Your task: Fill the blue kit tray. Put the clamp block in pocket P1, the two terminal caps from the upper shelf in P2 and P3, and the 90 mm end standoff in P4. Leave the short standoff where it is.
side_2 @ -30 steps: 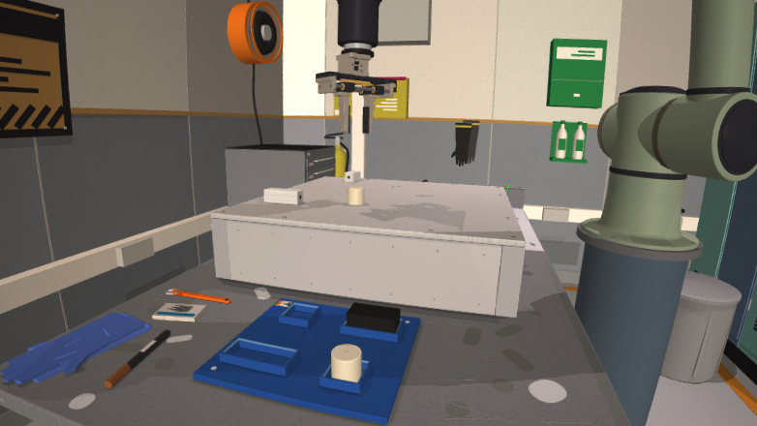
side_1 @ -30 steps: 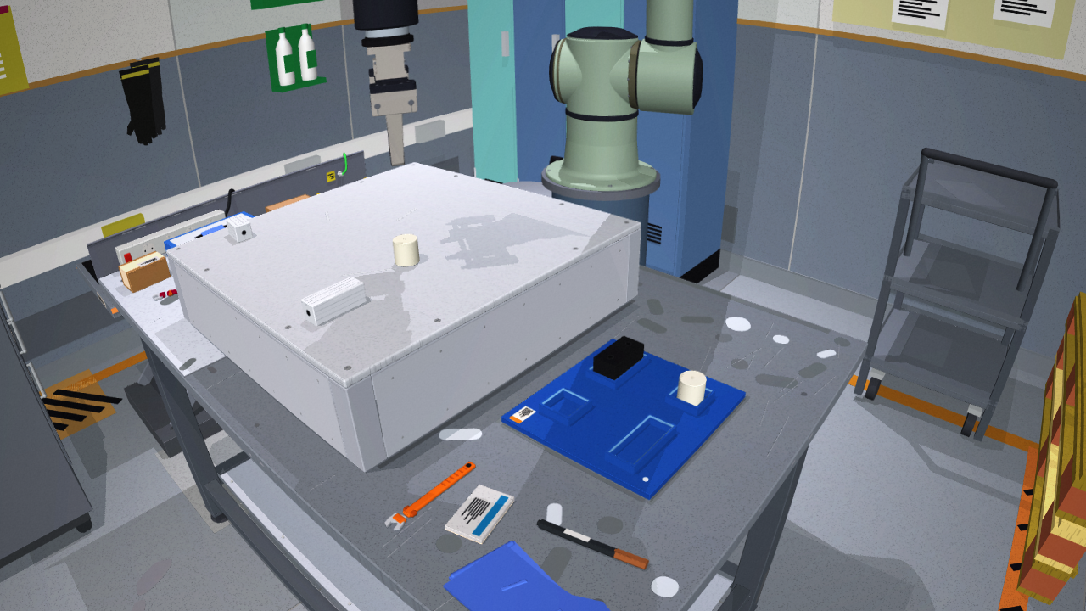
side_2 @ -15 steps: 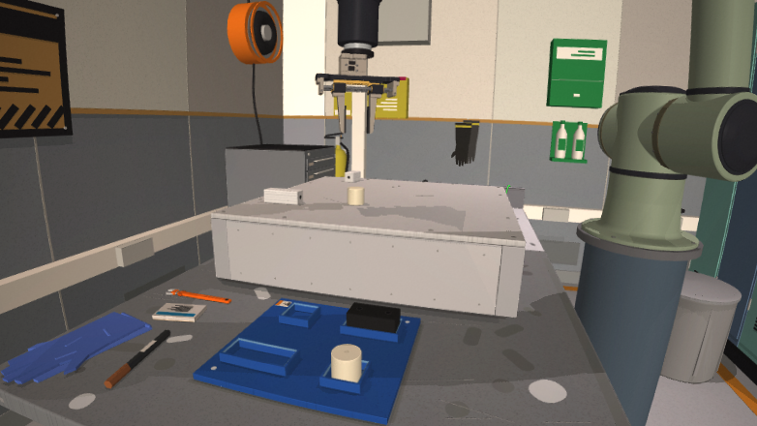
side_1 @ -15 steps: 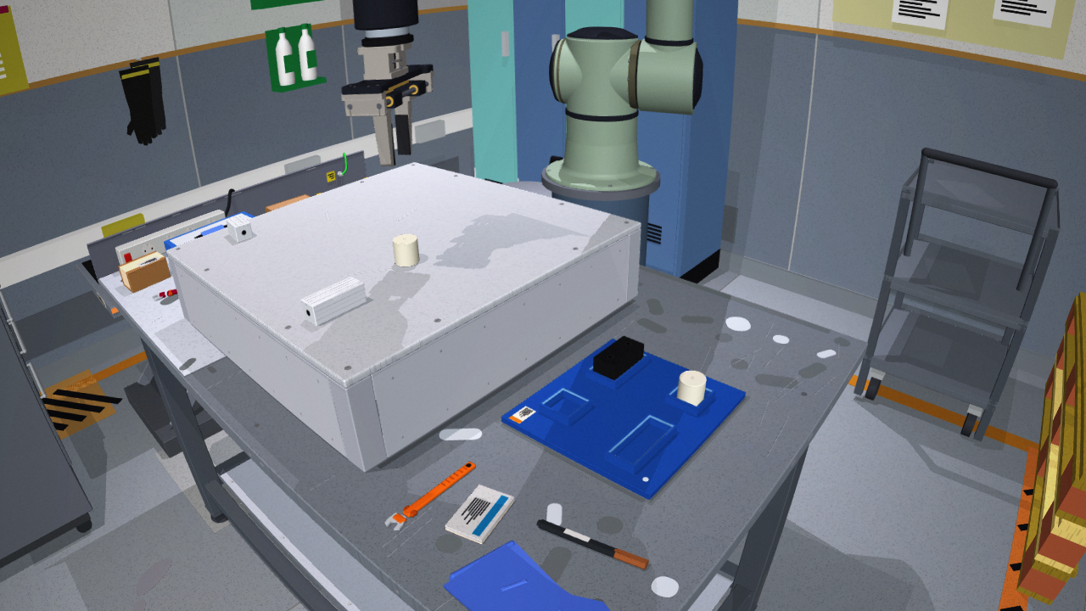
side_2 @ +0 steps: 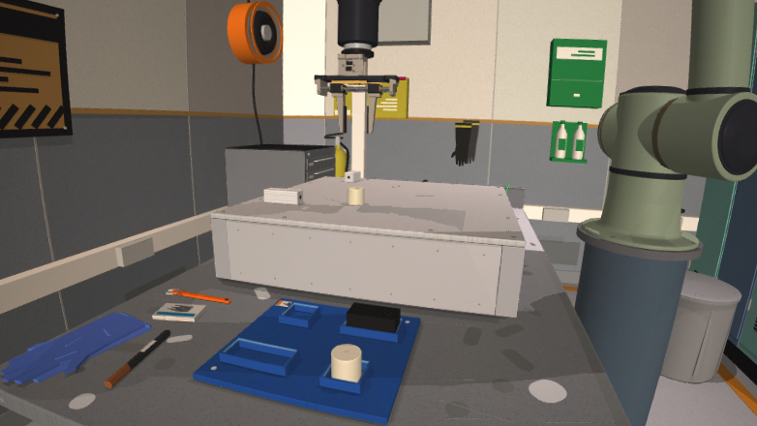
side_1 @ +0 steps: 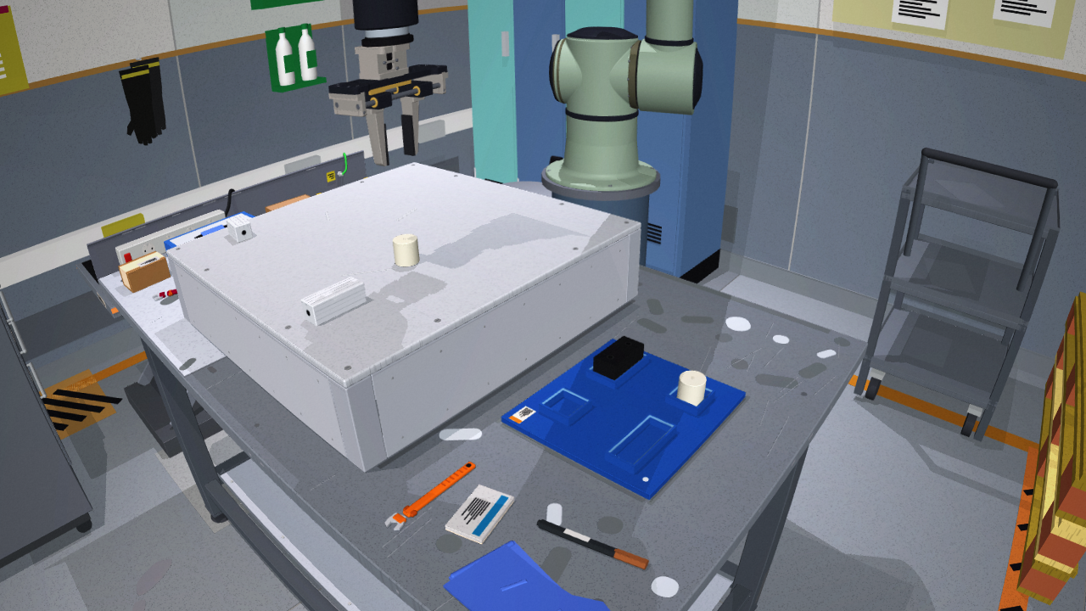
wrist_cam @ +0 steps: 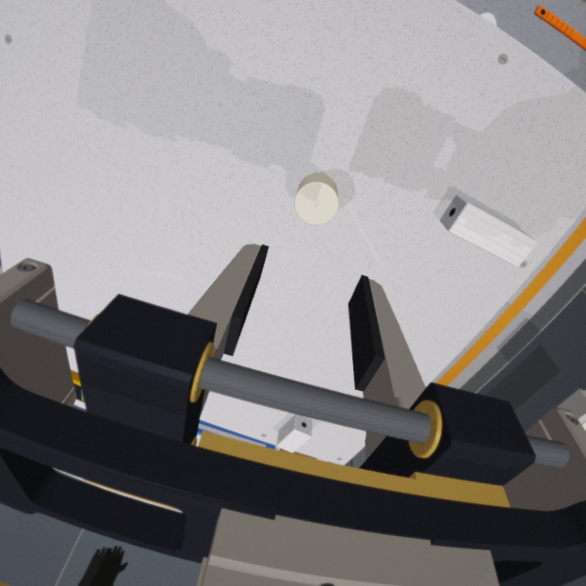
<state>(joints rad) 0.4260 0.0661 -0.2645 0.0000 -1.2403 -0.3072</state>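
Observation:
A cream terminal cap (side_1: pixel 406 250) (side_2: pixel 356 195) (wrist_cam: pixel 316 199) stands upright on the white upper shelf (side_1: pixel 402 258), below and forward of my gripper (side_1: pixel 396 152) (side_2: pixel 358 130) (wrist_cam: pixel 306 306), which hangs open and empty high over the shelf's back edge. A long white standoff (side_1: pixel 333 299) (wrist_cam: pixel 487 230) lies near the shelf's front left, and a short white standoff (side_1: pixel 240 228) (side_2: pixel 352 176) sits at its far left corner. On the table, the blue kit tray (side_1: pixel 624 408) (side_2: pixel 312 356) holds the black clamp block (side_1: pixel 618 356) (side_2: pixel 372 317) and a second cream cap (side_1: pixel 691 387) (side_2: pixel 345 363) in pockets.
The tray has two empty pockets (side_1: pixel 642 441) (side_1: pixel 565 406). An orange wrench (side_1: pixel 429 495), a card (side_1: pixel 479 513), a marker (side_1: pixel 592 543) and a blue glove (side_1: pixel 516 585) lie on the table front. The arm's base (side_1: pixel 604 167) stands behind the shelf, and a cart (side_1: pixel 964 281) is at right.

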